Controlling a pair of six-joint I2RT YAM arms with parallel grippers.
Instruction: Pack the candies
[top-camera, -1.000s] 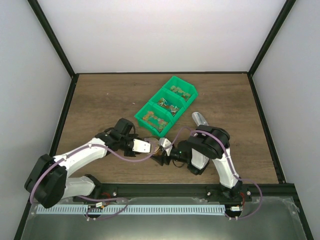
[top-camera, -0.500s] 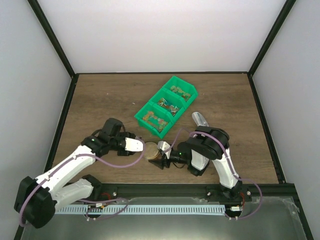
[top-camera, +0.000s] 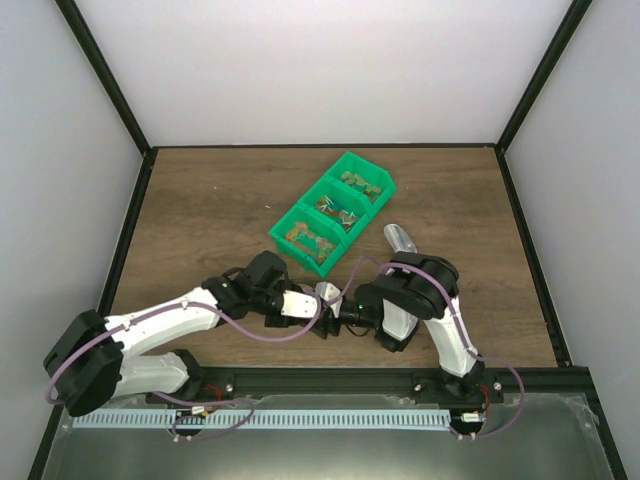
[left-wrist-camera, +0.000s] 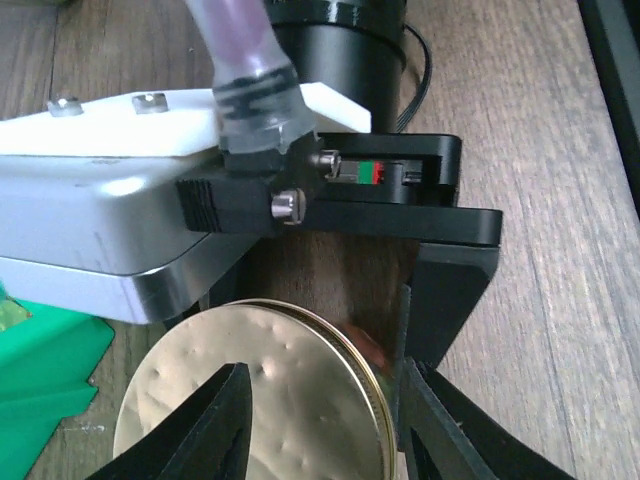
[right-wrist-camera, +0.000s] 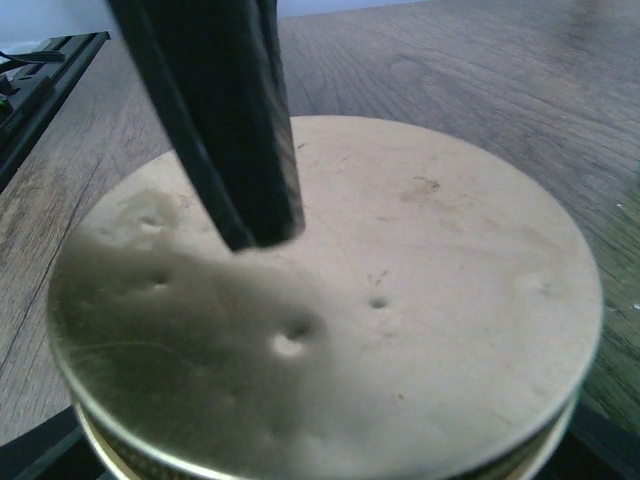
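Observation:
A jar with a dented gold lid (left-wrist-camera: 270, 400) stands on the wooden table; the lid fills the right wrist view (right-wrist-camera: 400, 300). My right gripper (right-wrist-camera: 320, 465) is shut on the jar below the lid, and its black fingers (left-wrist-camera: 450, 290) show in the left wrist view. My left gripper (left-wrist-camera: 325, 410) is open just above the lid: one finger (right-wrist-camera: 225, 120) lies over the lid's face, the other is at its rim. In the top view the left gripper (top-camera: 312, 306) covers the jar, meeting the right gripper (top-camera: 330, 320). Small mixed-coloured candies (top-camera: 337, 207) lie in three green bins.
The row of green bins (top-camera: 283, 228) runs diagonally behind the grippers. A metal scoop (top-camera: 398, 237) lies on the table right of the bins, beside the right arm's elbow (top-camera: 425, 280). Black frame rails border the table.
My left gripper has swung right from beside the jar to over its gold lid, which it now covers in the top view. The right arm has stayed put with the jar.

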